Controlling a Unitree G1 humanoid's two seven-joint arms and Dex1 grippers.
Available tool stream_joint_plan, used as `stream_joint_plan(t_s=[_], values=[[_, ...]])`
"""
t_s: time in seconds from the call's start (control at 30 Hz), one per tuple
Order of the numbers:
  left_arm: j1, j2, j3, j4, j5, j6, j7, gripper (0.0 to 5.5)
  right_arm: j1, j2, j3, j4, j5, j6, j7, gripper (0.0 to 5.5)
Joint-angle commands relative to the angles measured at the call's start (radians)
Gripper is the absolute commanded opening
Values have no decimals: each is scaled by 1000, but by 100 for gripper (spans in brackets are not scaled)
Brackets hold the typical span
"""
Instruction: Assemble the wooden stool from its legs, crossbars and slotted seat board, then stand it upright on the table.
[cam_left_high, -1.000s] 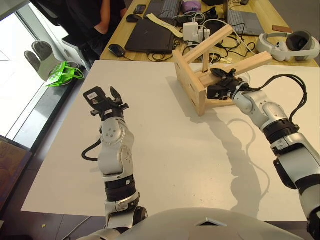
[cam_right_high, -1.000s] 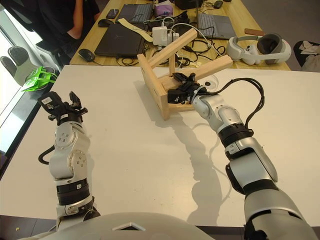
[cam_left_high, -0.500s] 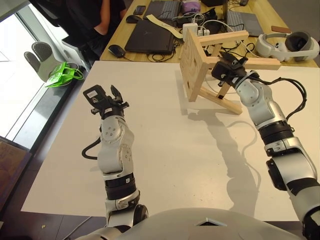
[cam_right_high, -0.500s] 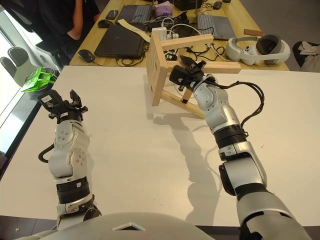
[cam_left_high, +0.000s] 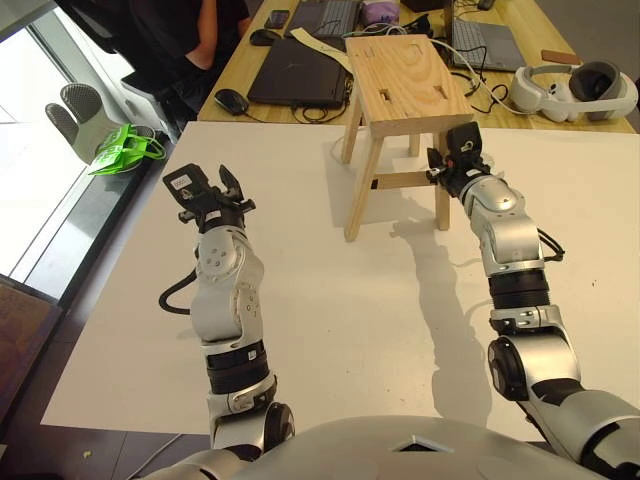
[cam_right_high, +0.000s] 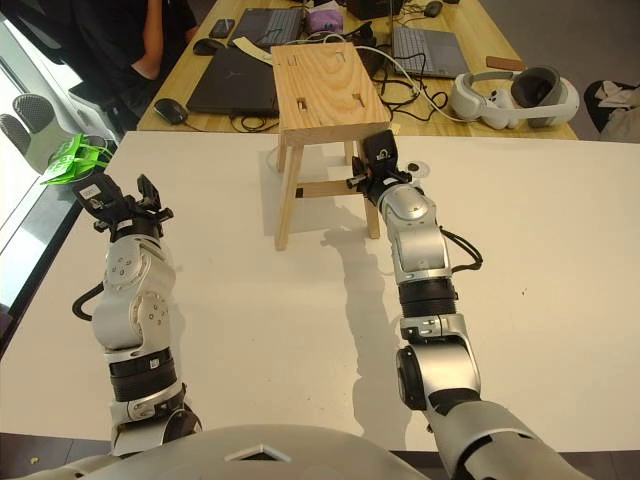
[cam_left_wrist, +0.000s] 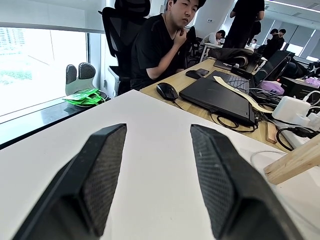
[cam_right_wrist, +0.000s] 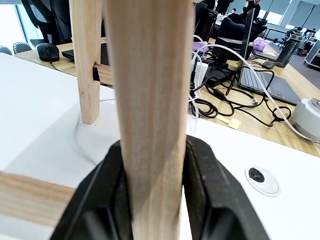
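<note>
The left gripper (cam_left_high: 222, 193) hovers above the white table (cam_left_high: 330, 330), its fingers (cam_left_wrist: 102, 170) spread apart and holding nothing. Farther out, the right gripper (cam_left_high: 450, 172) is clenched around one leg (cam_right_wrist: 150, 100) of the wooden stool (cam_right_high: 330, 85). The stool stands upright on the table just ahead of this claw. Beyond the stool lies a laptop (cam_left_high: 300, 75).

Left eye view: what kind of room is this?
Probably an office or a robot lab: a laptop, a headset and tangled cables crowd the desk behind the white table.
</note>
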Motion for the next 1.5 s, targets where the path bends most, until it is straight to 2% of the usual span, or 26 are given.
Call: stream_joint_plan(t_s=[0.03, 0.07, 0.1, 0.17, 0.3, 0.4, 0.57, 0.7, 0.87, 0.97, 1.5], values=[[-9, 12, 3, -3, 9, 18, -5, 238, 69, -5, 74, -33, 7, 64, 46, 116], [-8, 12, 3, -5, 10, 20, -6, 238, 80, -3, 81, -56, 24, 49, 61, 116], [-8, 12, 3, -5, 10, 21, -7, 238, 92, 2, 83, -82, 41, 39, 69, 149], [-4, 8, -1, -13, 2, 11, -19, 238, 112, 22, 63, -135, 87, 25, 73, 181], [14, 8, -42, -55, -12, -16, -74, 293, 164, 60, 24, -256, 173, 46, 53, 245], [40, 21, -79, -108, -9, -11, -116, 344, 251, 67, -7, -444, 264, 125, 57, 301], [191, 46, -176, -274, 7, 54, -176, 418, 428, -18, -61, -793, 429, 290, 100, 376], [395, 94, -332, -449, 49, 85, -220, 429, 576, -73, -98, -972, 425, 206, 89, 376], [472, 89, -435, -538, 88, 92, -208, 429, 638, 11, -87, -999, 275, 60, -132, 376], [472, 109, -484, -541, 125, 87, -218, 429, 674, 40, -45, -1004, 243, 23, -181, 376], [450, 111, -491, -527, 159, 82, -248, 429, 716, 62, -11, -996, 242, -32, -238, 376]])
